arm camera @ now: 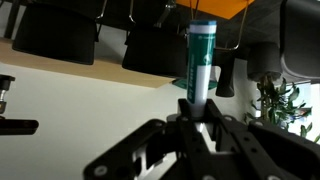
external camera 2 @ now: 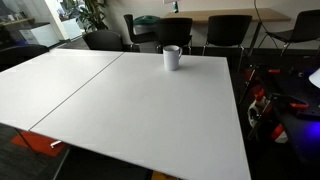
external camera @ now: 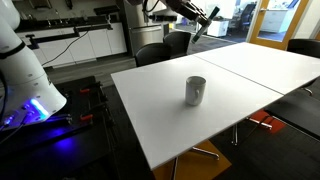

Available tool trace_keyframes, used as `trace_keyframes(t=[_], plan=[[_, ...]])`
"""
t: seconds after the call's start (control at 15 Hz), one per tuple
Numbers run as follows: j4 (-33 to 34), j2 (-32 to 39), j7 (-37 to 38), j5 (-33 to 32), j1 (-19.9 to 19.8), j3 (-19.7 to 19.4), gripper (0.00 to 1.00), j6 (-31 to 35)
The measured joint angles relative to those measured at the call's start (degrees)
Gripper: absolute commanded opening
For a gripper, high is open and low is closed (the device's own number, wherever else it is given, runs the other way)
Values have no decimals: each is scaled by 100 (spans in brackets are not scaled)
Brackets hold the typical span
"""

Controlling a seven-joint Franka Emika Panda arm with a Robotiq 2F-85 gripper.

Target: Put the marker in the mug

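Note:
The mug (external camera: 195,90) is light grey-white and stands upright on the white table (external camera: 150,110), near one edge; it also shows in an exterior view (external camera 2: 172,57). My gripper (arm camera: 200,106) is shut on the marker (arm camera: 201,55), which looks teal and white in the wrist view and sticks out past the fingertips. In an exterior view the gripper (external camera: 206,14) is high above the table's far side, well above and beyond the mug, with the marker (external camera: 198,28) as a thin stick below it. The mug does not show in the wrist view.
Black chairs (external camera 2: 180,30) line the table's far edge and also show in the wrist view (arm camera: 55,35). A seam (external camera 2: 75,95) splits the tabletop in two. A white robot base with blue light (external camera: 25,80) stands beside the table. A plant (arm camera: 278,100) is nearby.

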Motion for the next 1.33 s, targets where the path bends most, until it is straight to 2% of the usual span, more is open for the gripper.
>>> trace_keyframes(t=[0.4, 1.33], plan=[[16, 483, 913, -641, -32, 7, 5, 404], [121, 1442, 1576, -637, -227, 33, 5, 552]])
